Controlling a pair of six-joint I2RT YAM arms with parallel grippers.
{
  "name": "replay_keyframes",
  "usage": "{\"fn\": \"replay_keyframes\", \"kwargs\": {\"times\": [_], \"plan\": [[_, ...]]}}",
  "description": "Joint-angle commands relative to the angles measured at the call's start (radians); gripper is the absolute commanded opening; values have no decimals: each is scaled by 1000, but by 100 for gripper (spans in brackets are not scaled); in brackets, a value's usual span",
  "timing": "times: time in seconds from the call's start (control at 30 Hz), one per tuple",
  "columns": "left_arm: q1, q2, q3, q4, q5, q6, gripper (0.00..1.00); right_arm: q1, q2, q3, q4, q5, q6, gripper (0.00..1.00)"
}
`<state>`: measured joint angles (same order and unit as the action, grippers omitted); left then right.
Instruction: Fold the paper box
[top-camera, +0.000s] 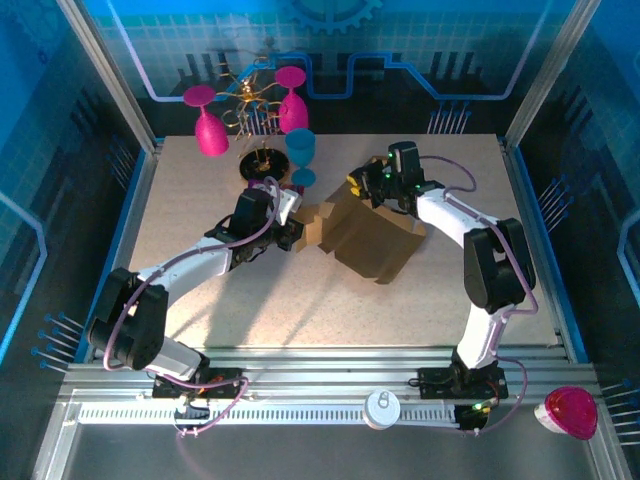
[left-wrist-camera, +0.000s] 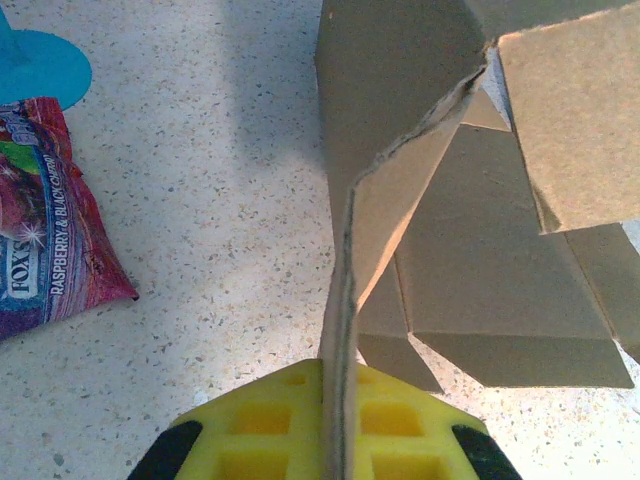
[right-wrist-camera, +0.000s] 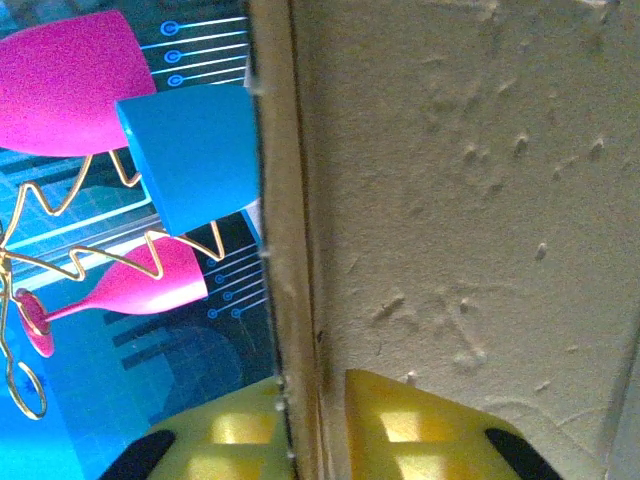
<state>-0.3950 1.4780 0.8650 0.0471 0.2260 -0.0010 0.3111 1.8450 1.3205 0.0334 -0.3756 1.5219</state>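
The paper box (top-camera: 372, 238), plain brown cardboard with creased panels and loose flaps, sits half-formed at the table's middle. My left gripper (top-camera: 298, 226) meets it from the left. In the left wrist view a thin flap edge runs straight between the yellow fingers (left-wrist-camera: 260, 420), so the left gripper (left-wrist-camera: 338, 378) is shut on the paper box (left-wrist-camera: 480, 250). My right gripper (top-camera: 372, 186) is closing on the box's far top edge. In the right wrist view a cardboard panel (right-wrist-camera: 450, 180) stands edge-on between the right gripper's (right-wrist-camera: 315, 388) yellow fingers.
A purple snack packet (left-wrist-camera: 45, 240) lies on the table left of the box. A blue cup (top-camera: 300, 150) stands beside it. Two pink glasses (top-camera: 208, 125) hang on a gold wire rack (top-camera: 255, 100) at the back. A pink object (top-camera: 570, 412) rests at the front right rail.
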Motion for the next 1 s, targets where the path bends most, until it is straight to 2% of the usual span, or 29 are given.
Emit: {"fn": "replay_keyframes", "kwargs": {"times": [0.0,0.17,0.2,0.23,0.3,0.37,0.47,0.57,0.63,0.83,0.97], "plan": [[7,-6,-17,-40,16,-16,0,2,-51,-32,34,9,18,12],[19,-2,-17,-42,-3,-31,0,5,-83,-84,69,45,71,0],[23,-3,-13,-43,-7,-42,8,6,-91,-86,63,56,78,0],[28,-5,-3,-50,-14,-60,22,9,-103,-84,48,71,87,0],[37,-24,30,-75,-38,-125,41,18,-121,-82,26,105,109,0],[47,-64,84,-118,-66,-284,47,27,-136,-68,-28,141,129,0],[43,-135,140,-141,-83,-619,50,38,-141,-37,-95,180,132,0],[39,-185,185,-249,-116,-984,50,43,-131,-10,-146,204,142,0],[33,-213,207,-282,-116,-1143,50,46,-124,0,-155,214,155,0],[-16,-214,372,-411,-149,-1344,48,67,-117,27,-179,277,198,0],[-60,-113,483,-429,-95,-1511,45,84,-115,53,-212,307,213,0]]}}
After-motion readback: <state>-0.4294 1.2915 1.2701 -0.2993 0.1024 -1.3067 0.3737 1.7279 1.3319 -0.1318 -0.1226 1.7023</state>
